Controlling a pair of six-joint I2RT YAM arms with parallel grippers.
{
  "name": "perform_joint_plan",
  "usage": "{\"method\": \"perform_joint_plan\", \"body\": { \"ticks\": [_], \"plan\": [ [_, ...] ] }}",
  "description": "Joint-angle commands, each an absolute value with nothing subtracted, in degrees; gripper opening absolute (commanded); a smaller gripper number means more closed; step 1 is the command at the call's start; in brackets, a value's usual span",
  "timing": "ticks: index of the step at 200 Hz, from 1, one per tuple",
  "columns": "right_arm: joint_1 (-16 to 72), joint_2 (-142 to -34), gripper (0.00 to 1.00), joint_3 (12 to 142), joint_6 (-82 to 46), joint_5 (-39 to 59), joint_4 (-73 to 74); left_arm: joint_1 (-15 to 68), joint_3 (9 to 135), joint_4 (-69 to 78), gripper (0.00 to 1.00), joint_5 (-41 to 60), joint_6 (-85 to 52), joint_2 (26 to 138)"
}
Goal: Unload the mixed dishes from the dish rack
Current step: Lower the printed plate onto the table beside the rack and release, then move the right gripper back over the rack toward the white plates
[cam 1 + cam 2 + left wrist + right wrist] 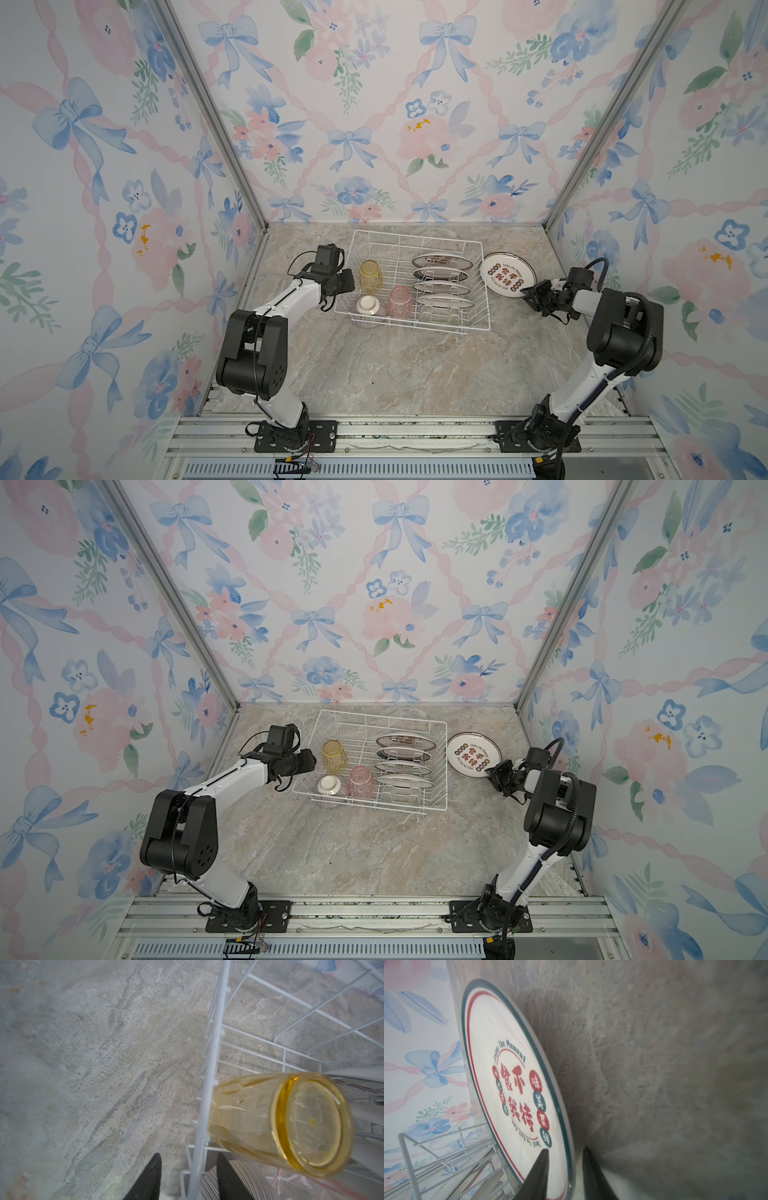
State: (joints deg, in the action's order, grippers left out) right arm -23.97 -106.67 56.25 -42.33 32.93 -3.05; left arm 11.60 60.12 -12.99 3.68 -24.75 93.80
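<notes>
Glazed white ceramic with a dark rim makes up the plate (507, 274) that lies flat, face up, on the tabletop (395, 374) just to the right of the dish rack (415, 237) in both top views. Its near edge is straddled by the right gripper (565, 1149). The fingers (542, 1169) are parted, one over the face and one beyond the rim, and a gap shows, so nothing is pinched.

Four more plates (442, 286) are stood on edge between the rack's prongs. A yellow tumbler (280, 1122), a pink tumbler (400, 301) and a small striped bowl (368, 309) appear to be set upside down at the rack's left end. The left gripper (188, 1154) is held there with its fingers apart, the rack's side wire between them and nothing gripped.

The plates are judged stiff, fairly heavy, slick and breakable. Each is best taken by its upper rim and lifted straight out of its slot. The tumblers are likely light and slippery, and are best clasped across the body.
</notes>
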Motion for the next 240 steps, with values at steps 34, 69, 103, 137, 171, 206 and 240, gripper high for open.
{"method": "perform_joint_plan", "body": {
  "ticks": [34,69,103,137,171,206,240],
  "plan": [
    [-26.73,-92.39,0.39,57.46,-31.11,24.54,-21.65,11.41,59.74,-13.46,0.45,2.41,-25.43,92.39],
    [-23.29,-77.62,0.37,60.29,-19.38,17.88,-26.91,11.35,60.08,-13.4,0.45,2.23,-25.01,92.36],
    [-6.96,-71.63,0.35,68.07,3.18,22.17,-24.83,11.41,60.57,-13.31,0.45,3.04,-24.63,93.15],
    [6.47,-75.85,0.26,75.13,13.53,19.52,-26.15,11.42,61.04,-12.49,0.45,3.56,-24.09,93.69],
    [17.38,-83.5,0.32,82.21,23.23,12.51,-33.74,11.4,61.57,-12.11,0.45,4.61,-24.04,94.38],
    [23.52,-90.87,0.32,87.49,29.51,6.03,-38.75,11.4,61.77,-11.86,0.45,5.14,-23.94,94.66],
    [25.88,-94.48,0.32,88.76,32.66,-1.22,-36.96,11.39,61.95,-11.69,0.45,5.17,-23.73,95.49]
  ]
}}
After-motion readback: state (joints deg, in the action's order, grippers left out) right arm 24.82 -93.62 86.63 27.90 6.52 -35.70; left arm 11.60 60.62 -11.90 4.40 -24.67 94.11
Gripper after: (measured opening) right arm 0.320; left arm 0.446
